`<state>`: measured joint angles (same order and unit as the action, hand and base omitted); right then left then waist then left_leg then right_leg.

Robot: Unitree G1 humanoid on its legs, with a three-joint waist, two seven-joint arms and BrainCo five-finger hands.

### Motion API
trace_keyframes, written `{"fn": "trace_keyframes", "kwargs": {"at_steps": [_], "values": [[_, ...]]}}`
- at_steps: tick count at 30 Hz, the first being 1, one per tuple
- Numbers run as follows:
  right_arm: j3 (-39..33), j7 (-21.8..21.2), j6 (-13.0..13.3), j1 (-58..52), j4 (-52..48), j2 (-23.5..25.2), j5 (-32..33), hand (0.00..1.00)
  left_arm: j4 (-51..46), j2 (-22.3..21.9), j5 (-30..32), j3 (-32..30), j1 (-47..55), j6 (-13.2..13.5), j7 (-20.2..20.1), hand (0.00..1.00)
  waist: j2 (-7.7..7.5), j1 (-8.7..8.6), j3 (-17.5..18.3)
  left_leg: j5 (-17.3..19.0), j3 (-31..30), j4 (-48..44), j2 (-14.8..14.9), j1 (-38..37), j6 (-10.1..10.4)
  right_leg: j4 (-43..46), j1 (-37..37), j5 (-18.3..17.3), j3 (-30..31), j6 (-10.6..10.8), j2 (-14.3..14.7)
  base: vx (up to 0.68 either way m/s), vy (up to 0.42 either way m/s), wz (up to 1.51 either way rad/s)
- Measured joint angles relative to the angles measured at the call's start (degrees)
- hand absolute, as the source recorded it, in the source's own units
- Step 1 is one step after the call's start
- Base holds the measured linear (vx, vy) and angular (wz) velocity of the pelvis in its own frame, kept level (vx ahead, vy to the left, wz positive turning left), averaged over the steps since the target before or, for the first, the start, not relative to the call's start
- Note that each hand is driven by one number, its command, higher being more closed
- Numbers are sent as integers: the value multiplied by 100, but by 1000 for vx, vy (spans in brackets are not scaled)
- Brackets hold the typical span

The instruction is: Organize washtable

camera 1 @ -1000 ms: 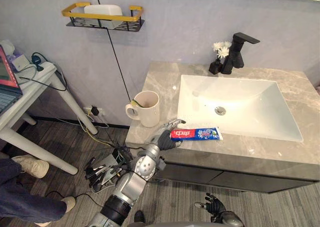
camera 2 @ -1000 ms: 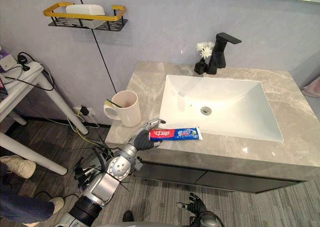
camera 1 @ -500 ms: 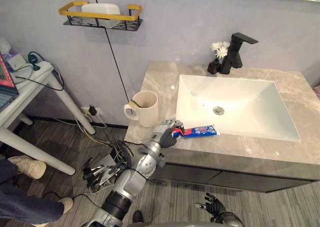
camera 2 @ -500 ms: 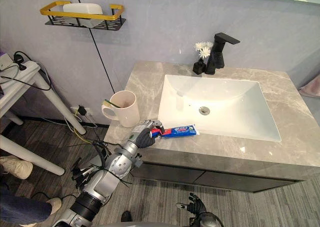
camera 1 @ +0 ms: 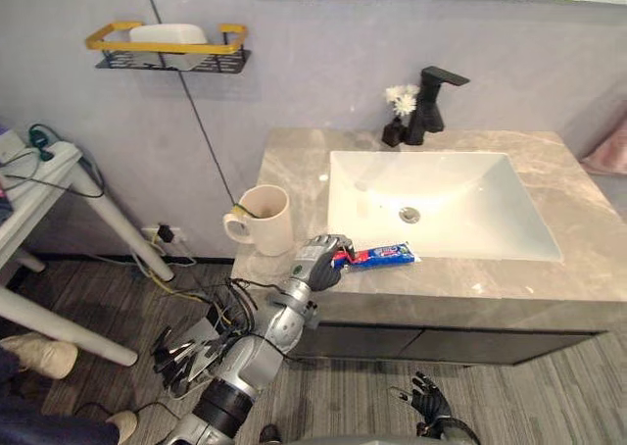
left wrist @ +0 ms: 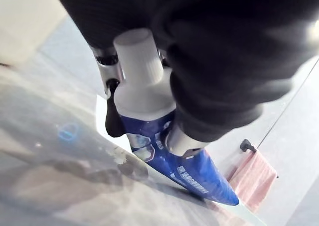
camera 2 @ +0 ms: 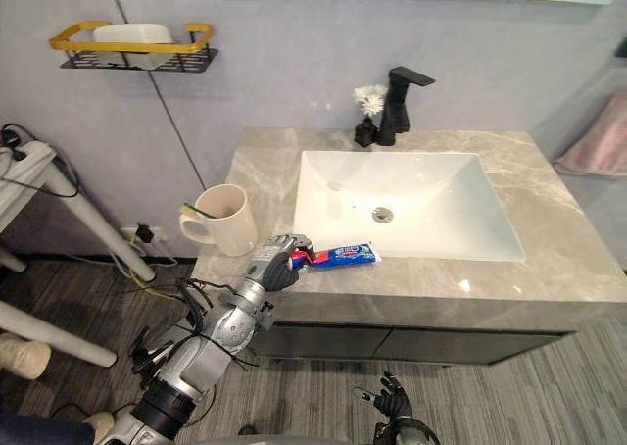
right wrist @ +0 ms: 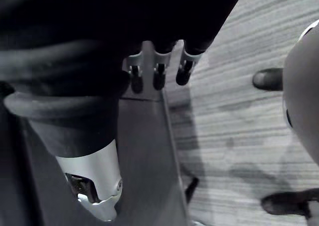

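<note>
Gripping the cap end of the blue toothpaste tube (camera 1: 384,257) in its curled fingers (left wrist: 180,140), the left hand (camera 1: 318,260) holds it at the surface's (camera 1: 294,153) front edge, between mug (camera 1: 265,220) and sink (camera 1: 446,205); the right hand (camera 1: 428,403) hangs low, fingers spread and relaxed.

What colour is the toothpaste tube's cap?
The cap is white; the left wrist view shows it best.
</note>
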<state>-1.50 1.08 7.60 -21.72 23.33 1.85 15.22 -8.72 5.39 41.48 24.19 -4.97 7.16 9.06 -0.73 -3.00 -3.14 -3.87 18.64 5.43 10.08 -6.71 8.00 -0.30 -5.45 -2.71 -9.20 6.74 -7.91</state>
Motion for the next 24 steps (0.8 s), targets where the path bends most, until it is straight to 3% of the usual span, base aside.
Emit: {"fn": "trace_keyframes", "kwargs": {"at_steps": [3,4,7,8,10,12,16,19,24], "values": [[229,-12,106,-497,-1654,96,293,0,-677,-274,-265,18,-3,32,250,100,25,-11,37,160,533,-1,124,-251,67,134,164,9,482,-15,137,-51,-5,-91],[251,-2,155,-750,-2650,186,342,0,-905,-368,-327,78,-3,108,366,100,13,-19,53,238,750,-2,169,-360,110,164,193,15,673,-24,196,-62,2,-67],[155,81,365,-972,-4178,214,235,0,-1116,-408,-431,151,-5,206,413,100,6,-58,127,299,984,-2,195,-437,124,262,324,1,917,-28,262,-17,-2,-55],[1,174,529,-977,-5075,224,134,0,-1189,-413,-484,167,-8,223,481,100,13,-90,152,288,1066,-3,193,-500,112,321,397,1,1027,-25,280,43,2,-37],[-147,223,730,-964,-5795,224,112,0,-1207,-415,-484,160,-8,222,501,100,7,-97,158,309,1128,-98,198,-515,130,338,403,4,1105,-20,283,38,5,-26],[-143,221,1048,-799,-6582,224,494,0,-1207,-415,-489,160,-20,220,515,100,11,-96,170,419,1123,-287,225,-496,134,350,363,-1,1134,-13,270,27,3,-8],[606,8,1456,-137,-6758,220,1610,0,-1144,-426,-586,317,-254,223,634,100,10,-55,173,450,959,-355,196,-410,99,430,328,-53,1059,65,204,-29,0,16],[1346,180,1806,453,-6651,156,2515,0,-793,-561,-707,630,-551,226,884,100,36,130,190,463,703,-368,100,-401,62,439,179,-88,839,118,79,-36,12,37],[1502,429,1900,827,-6412,159,3186,0,-460,-573,-712,664,-688,181,1130,100,44,253,209,442,463,-383,-1,-350,12,453,116,-117,649,161,-45,-11,11,26]]}}
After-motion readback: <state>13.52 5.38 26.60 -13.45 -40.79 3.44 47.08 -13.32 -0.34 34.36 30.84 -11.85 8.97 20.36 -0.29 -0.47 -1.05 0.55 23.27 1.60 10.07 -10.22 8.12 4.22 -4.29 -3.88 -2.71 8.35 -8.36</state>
